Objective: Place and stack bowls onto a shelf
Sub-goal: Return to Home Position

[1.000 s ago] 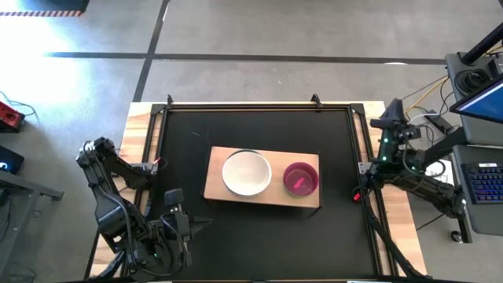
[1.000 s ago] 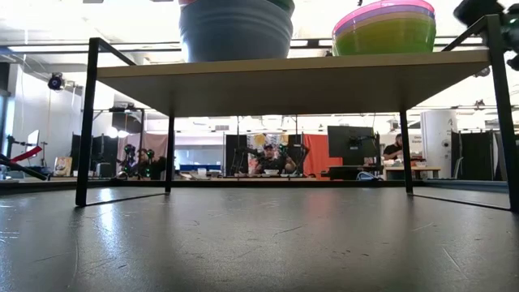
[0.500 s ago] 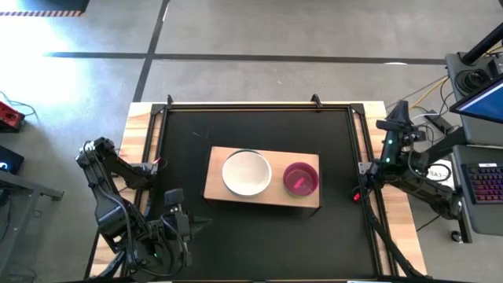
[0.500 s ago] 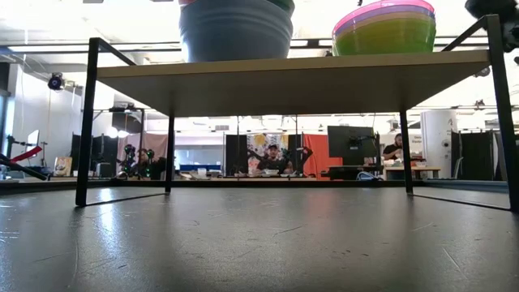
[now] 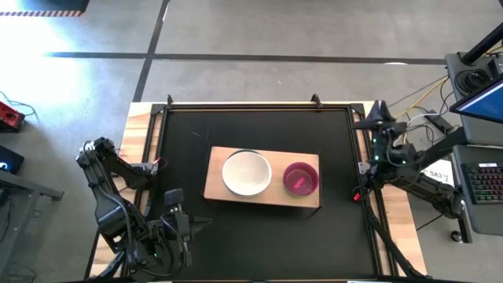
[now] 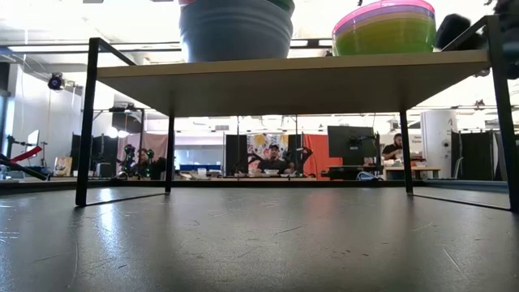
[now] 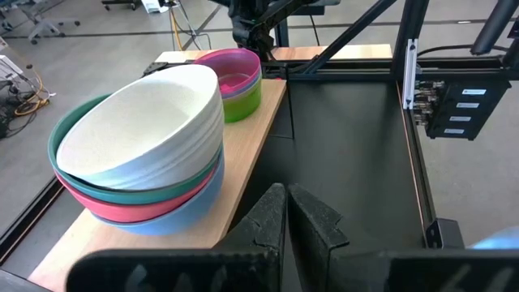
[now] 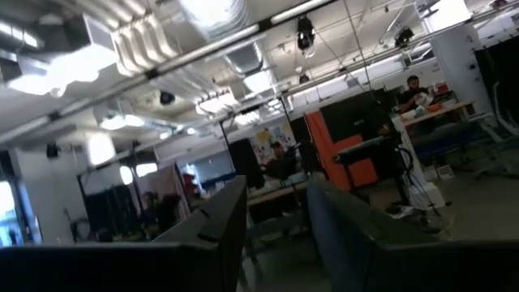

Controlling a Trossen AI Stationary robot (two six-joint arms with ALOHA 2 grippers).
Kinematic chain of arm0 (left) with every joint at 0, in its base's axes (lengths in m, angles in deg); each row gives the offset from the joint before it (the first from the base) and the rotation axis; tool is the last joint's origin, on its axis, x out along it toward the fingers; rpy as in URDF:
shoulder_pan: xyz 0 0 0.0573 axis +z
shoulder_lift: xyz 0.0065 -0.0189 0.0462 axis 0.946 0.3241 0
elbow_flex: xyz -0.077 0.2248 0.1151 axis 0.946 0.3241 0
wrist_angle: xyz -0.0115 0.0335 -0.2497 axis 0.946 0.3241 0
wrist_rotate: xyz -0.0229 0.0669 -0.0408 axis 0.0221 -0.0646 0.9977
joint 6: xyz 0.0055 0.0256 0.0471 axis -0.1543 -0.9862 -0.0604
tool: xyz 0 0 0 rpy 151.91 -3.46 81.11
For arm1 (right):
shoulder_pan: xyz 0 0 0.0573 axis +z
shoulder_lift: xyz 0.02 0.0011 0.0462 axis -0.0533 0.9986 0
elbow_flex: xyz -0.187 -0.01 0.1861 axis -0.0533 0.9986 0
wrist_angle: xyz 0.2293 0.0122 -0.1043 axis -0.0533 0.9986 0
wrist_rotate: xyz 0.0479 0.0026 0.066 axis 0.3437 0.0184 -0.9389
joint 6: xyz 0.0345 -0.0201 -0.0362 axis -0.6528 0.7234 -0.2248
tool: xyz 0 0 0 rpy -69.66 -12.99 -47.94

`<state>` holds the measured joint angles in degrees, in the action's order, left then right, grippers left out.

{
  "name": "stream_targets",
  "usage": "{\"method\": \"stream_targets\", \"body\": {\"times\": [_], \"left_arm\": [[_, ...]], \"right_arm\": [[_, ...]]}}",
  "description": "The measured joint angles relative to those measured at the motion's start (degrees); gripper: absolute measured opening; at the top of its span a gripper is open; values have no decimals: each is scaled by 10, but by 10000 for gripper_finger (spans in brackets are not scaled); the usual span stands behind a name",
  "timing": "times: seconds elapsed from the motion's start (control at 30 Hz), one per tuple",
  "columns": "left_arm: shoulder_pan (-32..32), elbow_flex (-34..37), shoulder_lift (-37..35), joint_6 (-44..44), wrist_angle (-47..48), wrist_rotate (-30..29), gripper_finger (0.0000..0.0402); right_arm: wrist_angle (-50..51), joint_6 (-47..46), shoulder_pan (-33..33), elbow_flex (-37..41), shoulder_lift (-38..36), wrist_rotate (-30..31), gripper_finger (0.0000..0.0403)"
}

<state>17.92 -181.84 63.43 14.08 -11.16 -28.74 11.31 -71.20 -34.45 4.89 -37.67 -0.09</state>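
Note:
The shelf is a pale wood board on thin black legs in the middle of the black table. On it stand two stacks of bowls. The left one has a cream-white bowl on top, over teal-green, red and blue-grey bowls. The right one has a magenta bowl on top and a yellow-green bowl lower down. My left gripper is shut and holds nothing, near the table's near left corner. My right gripper is open and holds nothing, raised over the table's right edge.
Black frame rails run along the table's far and side edges. A desk with a laptop and keyboard stands beyond the right edge. People sit at desks in the room behind. The black tabletop lies bare around the shelf.
My right gripper has swung a little toward the table's left, inward over the right edge, and has tipped. The left arm, the shelf and both stacks have kept still.

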Motion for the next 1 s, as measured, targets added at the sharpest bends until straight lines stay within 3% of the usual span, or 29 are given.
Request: {"method": "stream_targets", "body": {"times": [0.37, 0.67, 1.0], "left_arm": [[0, 0, 0, -2, 0, 0, 0], [0, 0, 0, 0, 0, 0, 0], [0, 0, 0, -1, 0, 0, 0]], "right_arm": [[120, 1, 0, 10, 0, 0, 123], [303, 0, 0, 10, 0, 0, 123], [339, 0, 0, 11, 1, 0, 123]]}}
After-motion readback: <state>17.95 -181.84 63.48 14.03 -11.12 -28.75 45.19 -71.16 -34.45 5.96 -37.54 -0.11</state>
